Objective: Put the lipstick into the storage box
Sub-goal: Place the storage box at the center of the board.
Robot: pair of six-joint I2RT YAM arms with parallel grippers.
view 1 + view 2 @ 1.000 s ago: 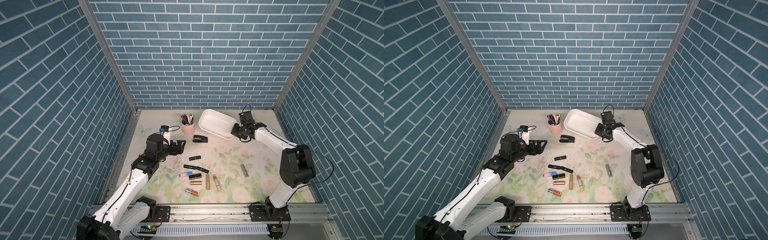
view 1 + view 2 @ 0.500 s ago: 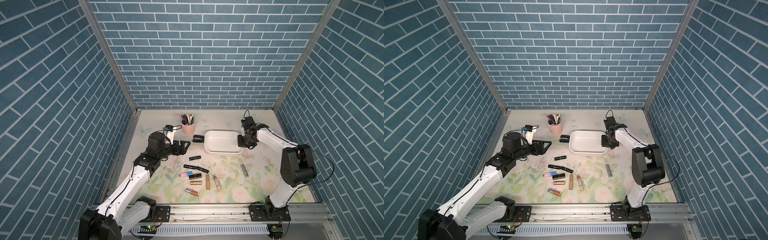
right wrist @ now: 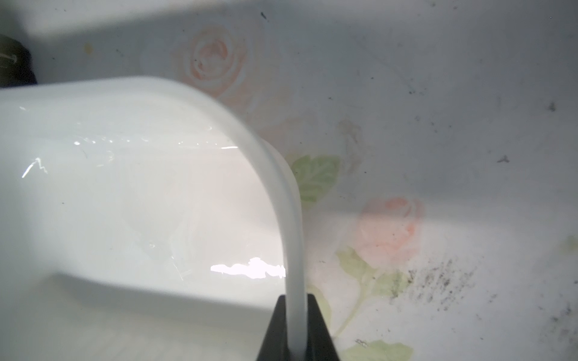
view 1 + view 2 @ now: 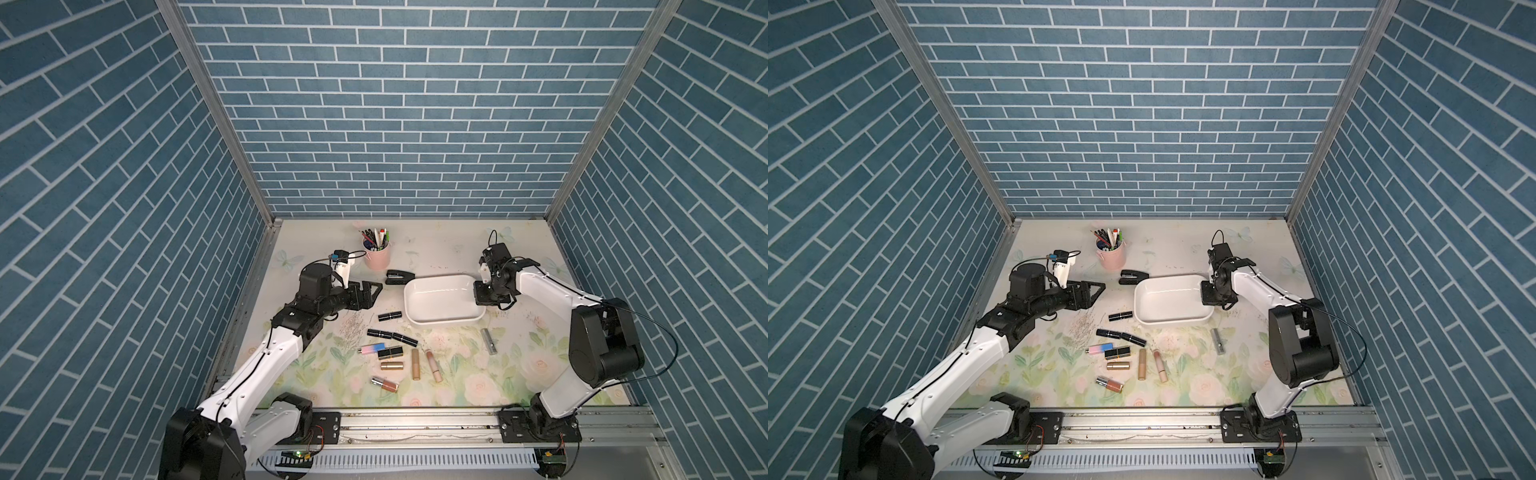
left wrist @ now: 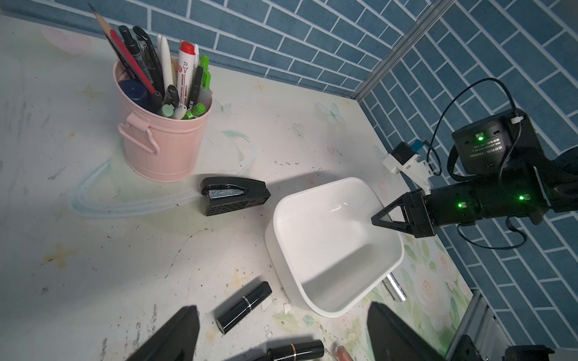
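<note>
Here, right arm (image 4: 548,291) bent low, right gripper (image 4: 484,296) clamped on storage box (image 4: 436,297) rim, left gripper (image 4: 371,291) wide open, empty, hovering near stapler (image 4: 400,276), lipsticks (image 4: 390,316) loose on table (image 4: 449,249).

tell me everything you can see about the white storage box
The storage box is a shallow white rectangular tray of glossy plastic with rounded corners and a flared rim. It is empty, open side up, apparently flat on the floral table mat, mid-table toward the back. The right hand is shut on the rim of its right short end, one finger inside, one outside. The stapler and nearest black lipstick lie close but apart.
</note>
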